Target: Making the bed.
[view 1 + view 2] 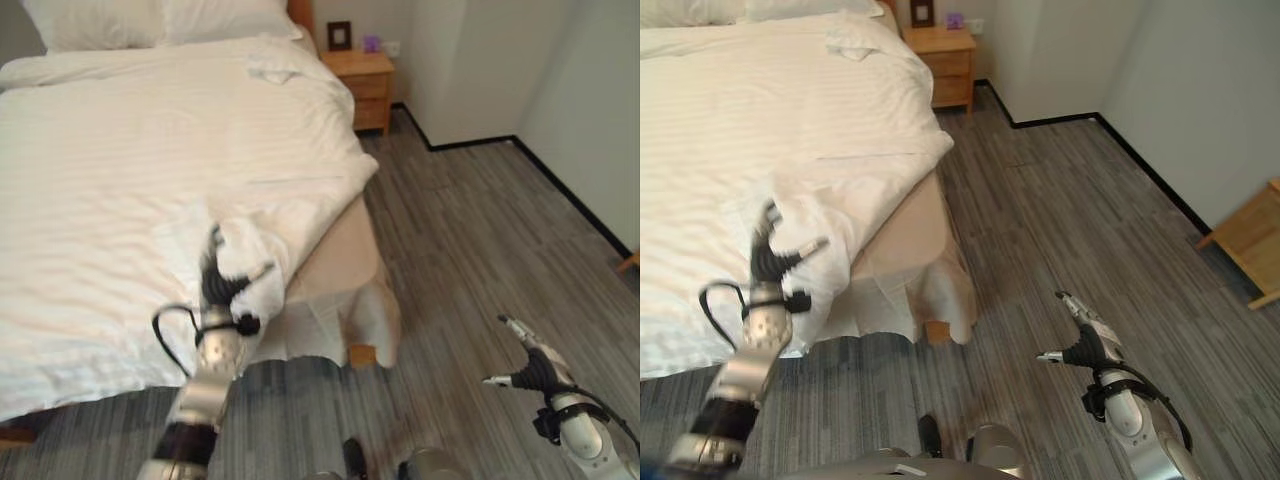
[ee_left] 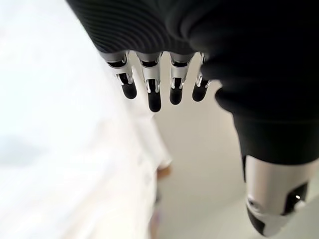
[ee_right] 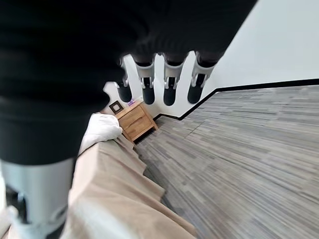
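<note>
Left eye view: a bed (image 1: 330,270) runs from the near left up to the far wall, covered by a white duvet (image 1: 150,150) with faint stripes. The duvet's near right corner is folded back on itself in a rumpled heap, leaving the beige mattress side and a white bed skirt exposed below it. The left hand (image 1: 222,275) is right at that rumpled corner, fingers straight and spread, moving quickly just above the cloth (no curl around it that I can make out). Two white pillows (image 1: 160,20) lie at the head. A wooden nightstand (image 1: 365,85) stands just beside the bed's far right corner, with a small dark picture frame (image 1: 339,35) on top.

Right eye view: the right hand (image 1: 1085,335) hangs low over the grey plank floor (image 1: 1070,200), well apart from the bed, fingers extended and thumb out, holding nothing. A second wooden piece (image 1: 1250,240) shows at the right edge, by the wall.

Left wrist view: the left hand's fingers (image 2: 154,97) point straight out in a row, thumb apart, over bright white bedding; nothing is gripped.

Right wrist view: the right hand's fingers (image 3: 169,89) are straight and relaxed, empty. Past them lie the floor, the beige bed side and the far nightstand.
</note>
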Controlling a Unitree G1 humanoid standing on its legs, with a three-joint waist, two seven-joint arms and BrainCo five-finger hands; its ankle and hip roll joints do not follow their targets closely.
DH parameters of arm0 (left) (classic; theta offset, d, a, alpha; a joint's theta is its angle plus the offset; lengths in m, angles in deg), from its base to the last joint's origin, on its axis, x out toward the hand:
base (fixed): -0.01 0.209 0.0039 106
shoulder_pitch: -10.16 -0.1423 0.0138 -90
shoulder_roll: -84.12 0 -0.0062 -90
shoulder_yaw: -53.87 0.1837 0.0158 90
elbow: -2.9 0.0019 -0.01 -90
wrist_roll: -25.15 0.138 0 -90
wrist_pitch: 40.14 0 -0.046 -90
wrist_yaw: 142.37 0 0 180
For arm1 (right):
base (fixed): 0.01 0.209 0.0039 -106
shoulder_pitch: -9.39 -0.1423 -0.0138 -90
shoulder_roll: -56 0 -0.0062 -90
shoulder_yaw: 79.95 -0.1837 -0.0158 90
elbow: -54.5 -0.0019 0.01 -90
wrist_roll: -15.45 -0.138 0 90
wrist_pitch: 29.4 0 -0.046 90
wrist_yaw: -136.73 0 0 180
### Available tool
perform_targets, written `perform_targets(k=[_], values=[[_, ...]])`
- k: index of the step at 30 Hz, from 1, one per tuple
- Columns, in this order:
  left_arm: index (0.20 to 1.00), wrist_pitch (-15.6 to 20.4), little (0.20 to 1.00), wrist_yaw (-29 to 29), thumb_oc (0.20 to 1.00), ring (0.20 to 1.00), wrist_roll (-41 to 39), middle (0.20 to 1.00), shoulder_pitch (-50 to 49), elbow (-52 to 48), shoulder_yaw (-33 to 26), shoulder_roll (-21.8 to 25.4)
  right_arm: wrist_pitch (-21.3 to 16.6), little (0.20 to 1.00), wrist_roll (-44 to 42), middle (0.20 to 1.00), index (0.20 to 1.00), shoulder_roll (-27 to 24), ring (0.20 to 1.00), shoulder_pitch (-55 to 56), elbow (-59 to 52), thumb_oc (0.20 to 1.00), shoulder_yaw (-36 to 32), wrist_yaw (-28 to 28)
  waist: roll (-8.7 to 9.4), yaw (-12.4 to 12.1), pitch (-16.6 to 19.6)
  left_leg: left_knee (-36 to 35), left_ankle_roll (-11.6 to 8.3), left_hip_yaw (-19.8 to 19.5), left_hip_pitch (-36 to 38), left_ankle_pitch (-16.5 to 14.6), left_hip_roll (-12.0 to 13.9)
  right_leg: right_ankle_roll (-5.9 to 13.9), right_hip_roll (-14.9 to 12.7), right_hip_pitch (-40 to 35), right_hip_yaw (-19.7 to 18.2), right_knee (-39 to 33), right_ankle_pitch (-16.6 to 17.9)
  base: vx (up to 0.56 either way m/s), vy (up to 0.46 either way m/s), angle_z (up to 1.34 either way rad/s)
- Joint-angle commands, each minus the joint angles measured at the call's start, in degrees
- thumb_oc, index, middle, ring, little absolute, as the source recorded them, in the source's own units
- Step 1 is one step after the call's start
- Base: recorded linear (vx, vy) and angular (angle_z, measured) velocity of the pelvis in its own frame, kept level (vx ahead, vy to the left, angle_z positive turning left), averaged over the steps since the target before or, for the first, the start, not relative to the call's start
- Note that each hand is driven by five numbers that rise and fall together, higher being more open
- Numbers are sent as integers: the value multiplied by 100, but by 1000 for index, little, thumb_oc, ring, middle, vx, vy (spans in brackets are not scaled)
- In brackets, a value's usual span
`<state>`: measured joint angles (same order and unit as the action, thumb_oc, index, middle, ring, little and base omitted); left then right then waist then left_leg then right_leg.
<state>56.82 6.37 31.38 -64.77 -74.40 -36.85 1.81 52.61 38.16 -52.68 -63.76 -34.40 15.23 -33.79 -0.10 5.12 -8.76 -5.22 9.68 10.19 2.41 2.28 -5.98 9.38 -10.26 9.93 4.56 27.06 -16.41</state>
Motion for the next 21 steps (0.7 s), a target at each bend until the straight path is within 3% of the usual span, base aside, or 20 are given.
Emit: perform_targets(k=[1, 3, 4, 5, 7, 9, 15, 21], values=[[1000, -107, 1000, -826, 1000, 1000, 773, 1000, 313, 454, -292, 750, -253, 1000, 110, 1000, 1000, -70, 1000, -238, 321, 1000, -263, 336, 106, 179, -20, 22, -1071, 79, 280, -506, 845, 44, 239, -737, -742, -2467, 1578, 227, -105, 80], [1000, -197, 1000, -809, 1000, 1000, 817, 1000, 340, 697, -396, 932, -246, 1000, -35, 1000, 1000, 47, 1000, 114, 221, 1000, -360, 211, 207, 207, 105, 22, -1086, 66, 397, -578, 793, 101, 158, -796, -836, -2742, 1837, 249, -108, 74], [1000, -355, 1000, -797, 1000, 1000, 934, 1000, 540, 1256, -450, 1260, -306, 1000, -24, 1000, 1000, -80, 1000, 281, 163, 1000, -413, 85, 252, 244, 258, 22, -1098, 143, 462, -659, 795, 150, 105, -1003, -803, -3111, 1943, 225, -89, 41], [1000, -342, 1000, -799, 1000, 1000, 927, 1000, 564, 1288, -433, 1274, -304, 1000, -30, 1000, 1000, -71, 1000, 292, 149, 1000, -422, 74, 262, 245, 256, 22, -1099, 137, 465, -662, 794, 150, 102, -1028, -793, -3150, 1961, 232, -81, 18], [1000, -494, 1000, -569, 1000, 1000, 724, 1000, 978, 2564, -334, 1866, -461, 1000, -212, 1000, 1000, -431, 1000, 613, -22, 1000, -543, -140, 227, 398, 397, 22, -1183, 239, 532, -680, 872, 166, 118, -1080, -781, -3206, 1981, 177, -43, 3], [1000, -479, 1000, -456, 1000, 1000, 639, 1000, 1254, 3231, -131, 2073, -520, 1000, -344, 1000, 1000, -557, 1000, 689, -130, 1000, -585, -246, 212, 459, 422, 22, -1217, 256, 526, -662, 906, 171, 136, -1080, -762, -3206, 1982, 124, -27, 3], [1000, -528, 1000, -141, 1000, 1000, 788, 1000, 1947, 4660, 520, 2584, -735, 1000, -608, 1000, 1000, -963, 1000, 649, -722, 1000, -685, -340, 141, 634, 340, 22, -1335, 287, 236, -594, 1001, 188, 193, -840, -665, -3206, 1973, 76, -10, 0], [1000, -506, 1000, 35, 1000, 1000, 774, 1000, 2832, 5638, 1063, 3064, -931, 1000, -742, 1000, 1000, -1088, 1000, 300, -1159, 1000, -316, -378, 150, 741, 99, 22, -1395, 397, -667, -427, 1118, 236, 330, 109, -720, -3206, 2097, -83, 0, -9]])
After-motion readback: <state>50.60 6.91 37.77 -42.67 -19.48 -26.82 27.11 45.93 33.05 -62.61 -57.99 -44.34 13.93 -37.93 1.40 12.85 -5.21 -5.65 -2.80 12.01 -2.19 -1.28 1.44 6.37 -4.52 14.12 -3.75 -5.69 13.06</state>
